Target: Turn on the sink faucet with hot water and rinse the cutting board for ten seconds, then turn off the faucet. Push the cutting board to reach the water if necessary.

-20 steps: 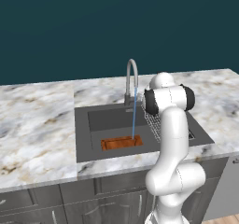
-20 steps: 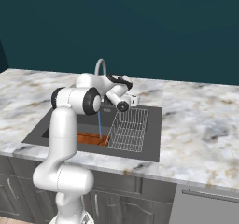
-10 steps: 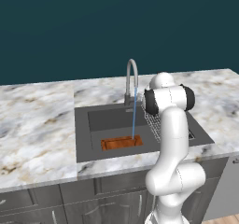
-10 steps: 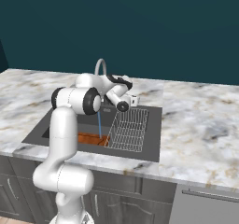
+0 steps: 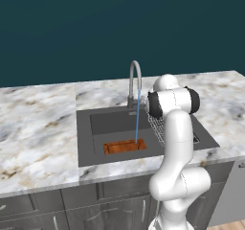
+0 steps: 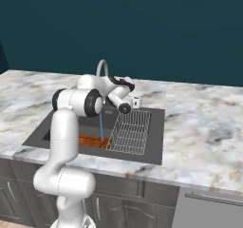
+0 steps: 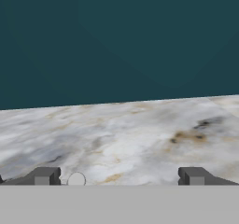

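The sink faucet arches over the sink, and a thin blue stream of water falls from its spout. The stream lands on the right end of the orange-brown cutting board, which lies flat at the basin's front. In the right base view the faucet, the water and the cutting board show partly behind my arm. My gripper hovers above the sink's right half, just right of the faucet, touching nothing. In the hand view its fingertips stand wide apart, open and empty, facing marbled counter.
A wire dish rack fills the sink's right part, below my hand. Marbled stone counter runs on both sides of the basin, with a dark teal wall behind. Grey cabinet fronts lie below the counter edge.
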Motion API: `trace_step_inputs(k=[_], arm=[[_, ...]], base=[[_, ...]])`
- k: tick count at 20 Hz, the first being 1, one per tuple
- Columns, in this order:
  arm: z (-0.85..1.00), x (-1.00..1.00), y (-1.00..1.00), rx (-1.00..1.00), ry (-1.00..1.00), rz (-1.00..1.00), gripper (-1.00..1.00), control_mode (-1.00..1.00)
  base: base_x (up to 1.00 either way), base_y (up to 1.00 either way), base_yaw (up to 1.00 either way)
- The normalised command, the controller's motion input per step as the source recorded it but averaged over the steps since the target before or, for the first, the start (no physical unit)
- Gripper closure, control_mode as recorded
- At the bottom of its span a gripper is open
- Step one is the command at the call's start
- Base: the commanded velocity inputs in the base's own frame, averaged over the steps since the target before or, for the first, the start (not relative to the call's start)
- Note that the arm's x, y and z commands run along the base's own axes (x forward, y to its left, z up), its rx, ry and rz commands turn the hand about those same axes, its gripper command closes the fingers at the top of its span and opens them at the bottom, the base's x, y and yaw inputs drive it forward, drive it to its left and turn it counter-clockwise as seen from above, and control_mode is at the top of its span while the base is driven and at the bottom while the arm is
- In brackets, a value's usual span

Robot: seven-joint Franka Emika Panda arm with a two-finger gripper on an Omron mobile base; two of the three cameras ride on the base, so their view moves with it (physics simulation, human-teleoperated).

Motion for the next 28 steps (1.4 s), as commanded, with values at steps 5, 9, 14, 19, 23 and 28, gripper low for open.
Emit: trace_step_inputs(k=[5, 9, 14, 19, 23, 28], arm=[[0.0, 0.0, 0.0, 0.0, 0.0, 0.0, -1.0, -1.0], [0.03, 0.0, 0.0, 0.0, 0.0, 0.0, -1.0, -1.0], [0.06, 0.0, 0.0, 0.0, 0.0, 0.0, -1.0, -1.0], [0.09, 0.0, 0.0, 0.0, 0.0, 0.0, -1.0, -1.0], [0.05, 0.0, 0.0, 0.0, 0.0, 0.0, -1.0, -1.0], [0.09, 0.0, -0.01, 0.0, 0.0, 0.0, -1.0, -1.0]], base=[[0.0, 0.0, 0.0], [0.0, 0.0, 0.0], [0.0, 0.0, 0.0], [0.0, 0.0, 0.0], [0.0, 0.0, 0.0], [0.0, 0.0, 0.0]])
